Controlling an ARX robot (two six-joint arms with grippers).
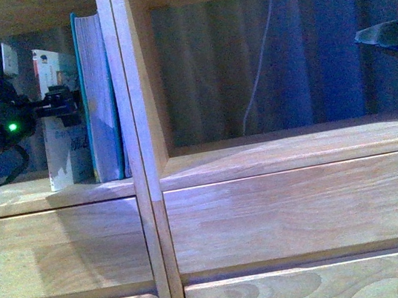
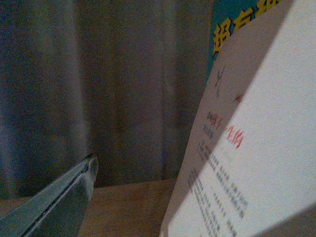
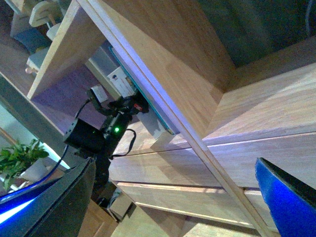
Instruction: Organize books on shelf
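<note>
Teal book: upright against the divider.
Paperback: my left gripper at 9 o'clock; grip state unclear, could topple.
Right gripper: spread wide, empty.

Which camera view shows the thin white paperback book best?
The front view: the thin white paperback book stands upright beside the teal book. The left wrist view shows only its printed cover close-up; the right wrist view shows it small.

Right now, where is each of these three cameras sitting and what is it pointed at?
Front view: on the robot's body, facing the shelf; left arm beside the white book and teal book, right arm at the edge.
Left wrist view: on the left arm inside the compartment, close against the white book; one finger shows.
Right wrist view: on the right arm, looking across the shelf; open fingers frame it.
Shared: front and right wrist views both show the left arm.
</note>
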